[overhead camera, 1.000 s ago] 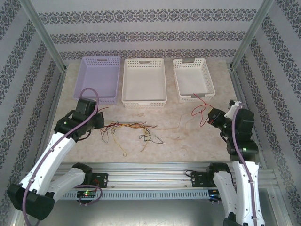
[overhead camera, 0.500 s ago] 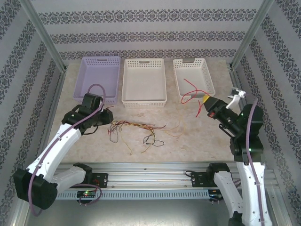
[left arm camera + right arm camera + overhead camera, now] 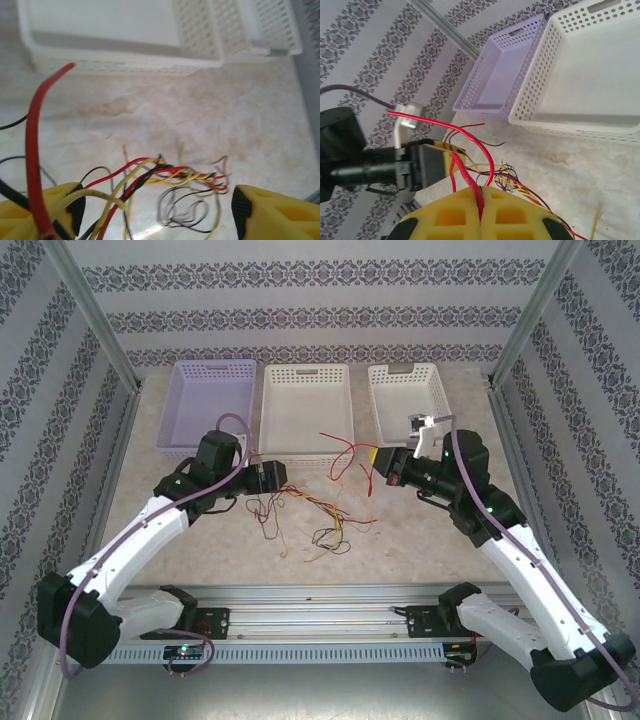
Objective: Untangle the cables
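Bright, soft, even light falls from above; the table [image 3: 420, 540] looks pale and washed, with faint shadows beneath the baskets [image 3: 305, 455]. The left wrist view is soft throughout, the red cable [image 3: 34, 150] at its left edge blurred, a small sheen at lower centre.

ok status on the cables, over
Left tool open, a red strand against one finger. Right tool shut on red cable. Bundle twisted on table, white basket close behind.

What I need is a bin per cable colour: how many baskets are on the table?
3, in a row along the far edge: purple basket left, large white basket middle, smaller white basket right. None looks hidden.
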Controlling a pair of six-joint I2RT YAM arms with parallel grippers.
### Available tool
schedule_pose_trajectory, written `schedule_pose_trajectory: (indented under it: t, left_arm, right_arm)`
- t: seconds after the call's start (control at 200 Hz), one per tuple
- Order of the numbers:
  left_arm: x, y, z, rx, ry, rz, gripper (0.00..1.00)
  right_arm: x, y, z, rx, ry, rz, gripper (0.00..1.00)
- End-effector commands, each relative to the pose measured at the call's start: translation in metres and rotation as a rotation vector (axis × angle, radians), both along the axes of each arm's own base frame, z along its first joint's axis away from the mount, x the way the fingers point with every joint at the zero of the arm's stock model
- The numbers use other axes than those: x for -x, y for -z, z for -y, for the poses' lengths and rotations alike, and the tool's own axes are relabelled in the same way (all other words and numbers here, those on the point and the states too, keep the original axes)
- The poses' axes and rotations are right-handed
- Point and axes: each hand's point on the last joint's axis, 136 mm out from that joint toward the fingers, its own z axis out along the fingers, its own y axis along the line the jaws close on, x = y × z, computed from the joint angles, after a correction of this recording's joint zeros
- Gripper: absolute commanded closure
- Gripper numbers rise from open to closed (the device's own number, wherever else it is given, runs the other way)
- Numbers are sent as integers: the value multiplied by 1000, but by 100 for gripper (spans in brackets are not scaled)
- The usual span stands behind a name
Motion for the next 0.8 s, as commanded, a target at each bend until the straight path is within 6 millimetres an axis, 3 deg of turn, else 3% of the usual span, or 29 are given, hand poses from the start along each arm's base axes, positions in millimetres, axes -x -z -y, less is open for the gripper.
schedule_pose_trajectory:
  t: [0.0, 0.215, 0.39, 0.59, 0.794]
  left_arm:
    - [8, -30, 22, 106, 95, 132, 12]
    - [21, -43, 47, 211, 209, 201, 6]
    - [20, -42, 54, 207, 233, 208, 5]
    - [28, -49, 70, 222, 293, 243, 3]
    - [36, -39, 88, 157, 344, 250, 1]
  right_arm:
    - [-7, -27, -5, -22, 1, 93, 100]
    - [-17, -32, -15, -62, -18, 78, 100]
    - [-27, -33, -22, -78, -19, 23, 100]
    - [-35, -22, -45, -116, -88, -71, 100]
    - [-33, -21, -70, -112, -143, -91, 100]
